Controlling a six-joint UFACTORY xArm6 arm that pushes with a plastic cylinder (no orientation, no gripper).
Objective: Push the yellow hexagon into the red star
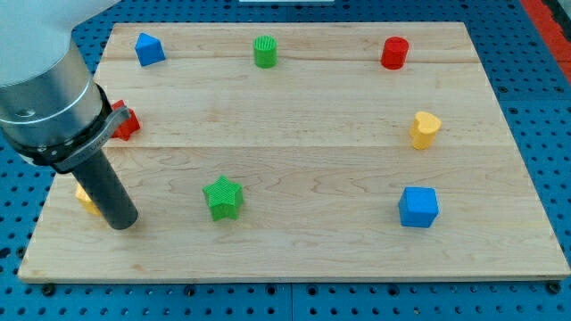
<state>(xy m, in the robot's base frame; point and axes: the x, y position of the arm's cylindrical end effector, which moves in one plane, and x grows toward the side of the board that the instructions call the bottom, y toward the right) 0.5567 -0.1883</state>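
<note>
The yellow hexagon [86, 199] is mostly hidden behind my rod at the view's lower left; only a small yellow edge shows. The red star [126, 122] lies at the view's left edge, partly hidden by the arm's grey body, up and a little right of the hexagon. My tip [121, 221] rests on the board just right of and below the yellow hexagon, touching or nearly touching it.
A green star [223, 197] lies right of my tip. A blue block [149, 48], a green cylinder [265, 51] and a red cylinder [394, 53] line the top. A yellow heart [425, 129] and a blue cube [418, 207] are on the right.
</note>
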